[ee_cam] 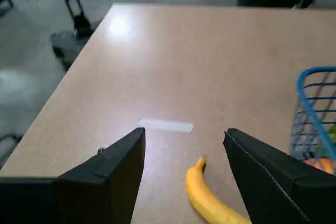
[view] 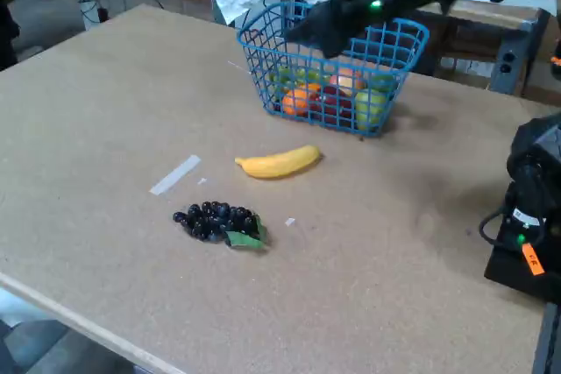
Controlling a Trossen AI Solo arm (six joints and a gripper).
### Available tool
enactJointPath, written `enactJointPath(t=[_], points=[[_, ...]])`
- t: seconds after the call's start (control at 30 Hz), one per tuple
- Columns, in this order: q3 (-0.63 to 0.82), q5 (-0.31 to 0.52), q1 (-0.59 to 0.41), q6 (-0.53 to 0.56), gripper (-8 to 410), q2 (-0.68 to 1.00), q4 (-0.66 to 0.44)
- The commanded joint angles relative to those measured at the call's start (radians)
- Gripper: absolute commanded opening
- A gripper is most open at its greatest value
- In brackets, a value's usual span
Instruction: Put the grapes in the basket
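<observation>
The grapes [view: 219,222], a dark bunch with a green leaf, lie on the table toward its near edge in the fixed view; the wrist view shows just a dark bit of them past the left finger. The blue wire basket [view: 250,54] stands at the back with several fruits inside, and its corner [ee_cam: 315,103] shows at the right of the wrist view. My gripper [ee_cam: 185,131] is open and holds nothing. In the fixed view it hangs blurred [view: 307,32] over the basket, well away from the grapes.
A yellow banana [view: 279,163] lies between the basket and the grapes, and it appears below my fingers [ee_cam: 210,198]. A strip of pale tape [view: 175,174] is stuck left of the grapes. Black equipment [view: 535,208] sits at the table's right edge.
</observation>
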Motion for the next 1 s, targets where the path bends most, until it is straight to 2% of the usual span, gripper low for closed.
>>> enactJointPath(t=[0.0, 0.43, 0.67, 0.97], points=[[0.091, -0.022, 0.051, -0.06, 208, 0.152, -0.045], [0.363, -0.018, 0.221, -0.164, 208, 0.569, -0.212], [0.412, -0.013, 0.233, -0.19, 208, 0.67, -0.32], [0.408, -0.018, 0.243, -0.192, 208, 0.729, -0.357]])
